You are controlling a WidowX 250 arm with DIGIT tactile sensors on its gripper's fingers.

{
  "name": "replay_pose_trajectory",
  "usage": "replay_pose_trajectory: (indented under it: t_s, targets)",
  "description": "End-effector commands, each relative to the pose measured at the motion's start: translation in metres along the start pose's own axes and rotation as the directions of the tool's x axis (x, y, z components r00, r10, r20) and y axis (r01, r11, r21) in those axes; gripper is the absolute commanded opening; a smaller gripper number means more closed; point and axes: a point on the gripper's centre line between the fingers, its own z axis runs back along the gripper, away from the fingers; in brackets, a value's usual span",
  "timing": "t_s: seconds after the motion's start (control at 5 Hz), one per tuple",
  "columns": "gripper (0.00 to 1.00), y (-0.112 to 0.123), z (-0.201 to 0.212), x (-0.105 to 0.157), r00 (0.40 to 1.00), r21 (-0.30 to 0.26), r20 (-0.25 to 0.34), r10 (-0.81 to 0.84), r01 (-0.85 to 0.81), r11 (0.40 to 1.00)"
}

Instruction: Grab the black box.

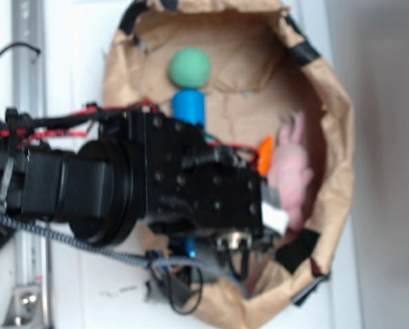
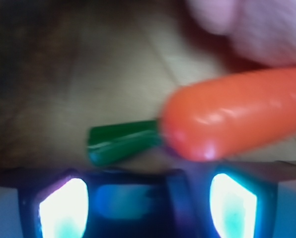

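Observation:
In the wrist view the black box (image 2: pixel 130 201), glossy with a bluish sheen, sits between the two glowing fingertips of my gripper (image 2: pixel 148 208). The jaws stand wide apart, one on each side of the box, and no gap shows between them and it. The orange carrot (image 2: pixel 237 116) with its green top (image 2: pixel 120 141) lies just beyond the box. In the exterior view the box is hidden under the arm's black wrist block (image 1: pixel 204 181), which reaches low into the brown paper bag (image 1: pixel 331 103).
A pink plush toy (image 1: pixel 292 171) lies right of the carrot (image 1: pixel 265 154) against the bag's wall, and shows in the wrist view (image 2: pixel 257 29). A green ball (image 1: pixel 190 67) and a blue cylinder (image 1: pixel 189 106) sit at the bag's far side. A metal rail (image 1: pixel 29 62) runs along the left.

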Motion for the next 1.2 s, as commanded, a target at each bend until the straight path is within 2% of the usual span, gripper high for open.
replay_pose_trajectory:
  t_s: [0.0,0.2,0.4,0.6,0.8,1.0]
  targets:
    - [1.0,-0.042,-0.001,-0.019,0.991,0.004,-0.029,-0.128,0.128,0.992]
    - [1.0,-0.035,-0.012,-0.029,0.993,0.065,-0.081,-0.089,0.094,0.993]
    - [1.0,-0.023,-0.025,-0.041,0.991,0.086,-0.126,-0.045,0.057,0.995]
    - [0.0,-0.018,-0.025,-0.049,0.993,0.103,-0.117,-0.024,0.036,0.994]
    - [0.0,-0.015,-0.019,-0.05,0.996,0.101,-0.087,0.0,0.009,0.995]
    - [0.0,-0.006,0.012,-0.043,0.999,0.117,0.005,0.042,-0.042,0.992]
